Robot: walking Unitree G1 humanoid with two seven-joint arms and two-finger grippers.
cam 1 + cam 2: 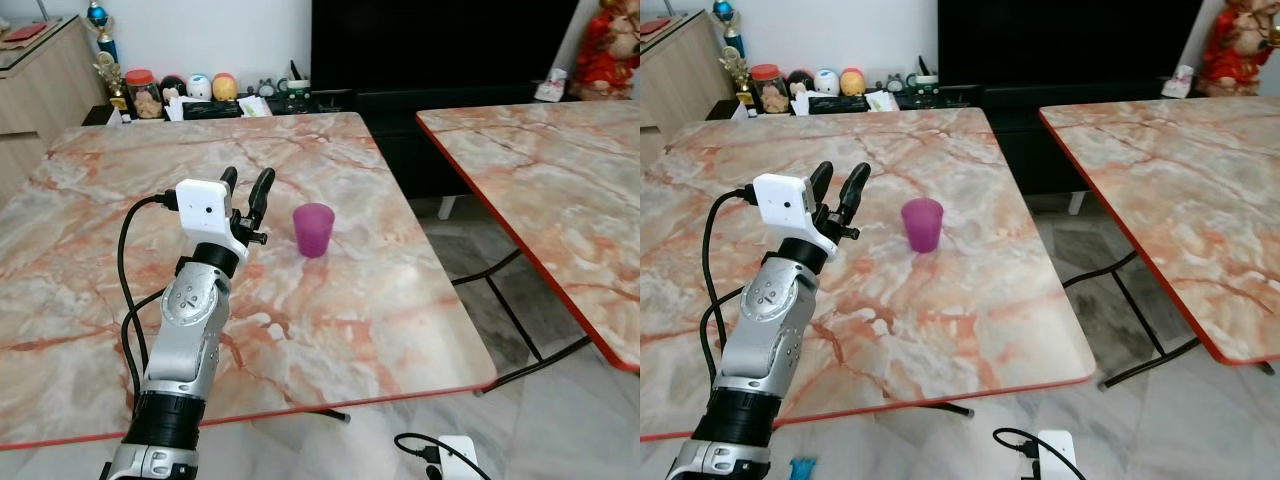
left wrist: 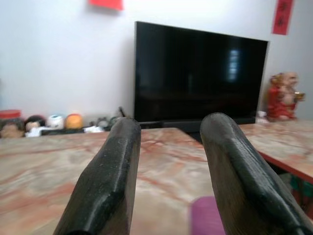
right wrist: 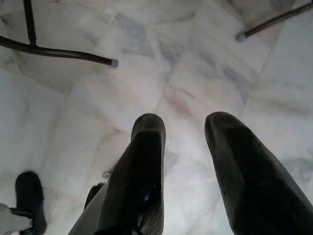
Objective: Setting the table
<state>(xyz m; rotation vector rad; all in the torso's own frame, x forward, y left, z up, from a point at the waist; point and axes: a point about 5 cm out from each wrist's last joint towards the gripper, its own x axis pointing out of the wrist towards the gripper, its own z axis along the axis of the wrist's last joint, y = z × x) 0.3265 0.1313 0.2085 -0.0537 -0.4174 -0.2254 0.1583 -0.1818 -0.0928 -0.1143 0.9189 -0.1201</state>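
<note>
Left eye view: the left gripper (image 1: 246, 183) is raised over the marble worktop (image 1: 330, 300), with its jaws parted by a moderate gap and nothing held between them. The purple cup (image 1: 314, 230) stands upright on the worktop, just beside the gripper on the robot's right and apart from it. It is placed toward the middle of the worktop, well clear of the edge, presumably so it is stable and easy to reach. In the left wrist view, the cup's rim (image 2: 205, 215) appears low between the two fingers (image 2: 105, 181), indicating that the jaws point above and past the cup, not around it. The right gripper (image 3: 183, 147) hangs idle over the tiled floor (image 3: 171, 58), jaws apart and empty. A second table (image 1: 560, 190) stands to the right.
</note>
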